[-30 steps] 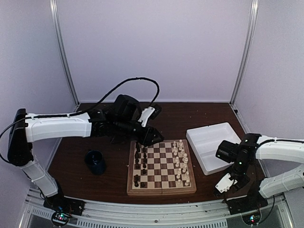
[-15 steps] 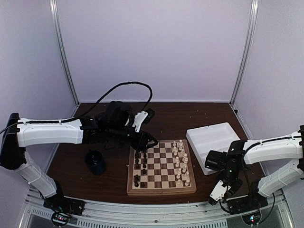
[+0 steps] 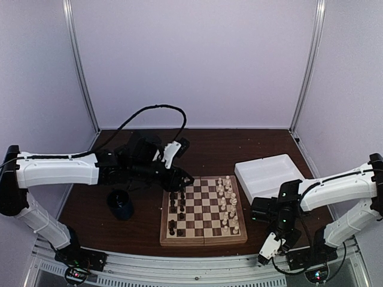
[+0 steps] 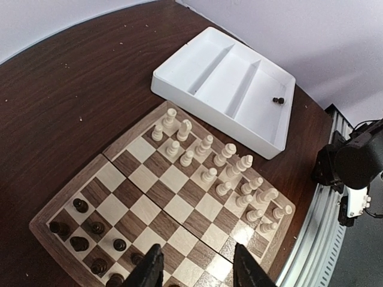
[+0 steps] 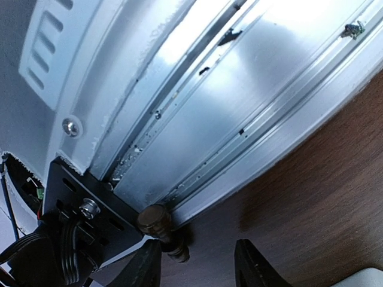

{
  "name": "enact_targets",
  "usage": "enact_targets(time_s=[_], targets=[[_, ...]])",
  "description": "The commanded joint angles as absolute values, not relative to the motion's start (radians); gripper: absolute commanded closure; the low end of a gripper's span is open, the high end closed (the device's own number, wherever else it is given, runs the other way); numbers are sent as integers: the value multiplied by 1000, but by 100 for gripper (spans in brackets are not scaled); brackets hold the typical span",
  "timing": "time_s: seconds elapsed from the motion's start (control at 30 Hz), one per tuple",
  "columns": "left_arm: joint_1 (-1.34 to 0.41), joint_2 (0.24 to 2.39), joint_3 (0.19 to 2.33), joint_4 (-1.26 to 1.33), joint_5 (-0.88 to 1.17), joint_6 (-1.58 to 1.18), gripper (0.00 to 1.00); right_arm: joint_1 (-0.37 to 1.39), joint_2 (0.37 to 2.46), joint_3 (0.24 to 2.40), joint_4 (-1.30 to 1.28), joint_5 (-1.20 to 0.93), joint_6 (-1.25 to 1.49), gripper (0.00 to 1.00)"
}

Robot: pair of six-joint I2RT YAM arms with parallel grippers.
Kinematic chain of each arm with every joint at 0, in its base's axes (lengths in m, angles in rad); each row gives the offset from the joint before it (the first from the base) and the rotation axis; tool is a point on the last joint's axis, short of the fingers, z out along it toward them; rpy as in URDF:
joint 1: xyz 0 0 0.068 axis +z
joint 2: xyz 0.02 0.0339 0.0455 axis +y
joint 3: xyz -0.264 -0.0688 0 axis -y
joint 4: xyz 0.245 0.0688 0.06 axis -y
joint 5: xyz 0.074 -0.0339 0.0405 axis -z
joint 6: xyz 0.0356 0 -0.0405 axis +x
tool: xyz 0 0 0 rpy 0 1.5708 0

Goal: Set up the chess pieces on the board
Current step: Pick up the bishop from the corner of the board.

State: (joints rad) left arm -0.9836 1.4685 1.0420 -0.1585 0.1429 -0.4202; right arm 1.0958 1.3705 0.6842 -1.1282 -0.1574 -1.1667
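Left gripper [image 4: 197,272] hangs over the dark chess pieces [image 4: 97,227] at the left edge of the board [image 3: 203,212], fingers spread, nothing in them. The cream ones [image 4: 209,174] fill 2 rows opposite. Right gripper [image 5: 197,263] is parted and empty too, down by the rail [image 5: 251,107]. 1 dark piece [image 4: 277,100] sits in the white tray [image 4: 209,116]. I'd drop straight down and pinch its head, clear of the wall.
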Motion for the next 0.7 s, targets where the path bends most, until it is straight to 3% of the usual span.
enact_targets(time_s=[0.0, 0.37, 0.67], targets=[[-986, 1417, 1020, -116, 113, -402, 60, 1136, 1381, 699, -1133, -148, -1114, 54], [-986, 1336, 960, -114, 87, -381, 59, 1316, 1427, 692, -1120, -29, -1000, 54], [-985, 1197, 872, -130, 36, -356, 57, 1353, 1493, 712, -1120, 40, -936, 56]])
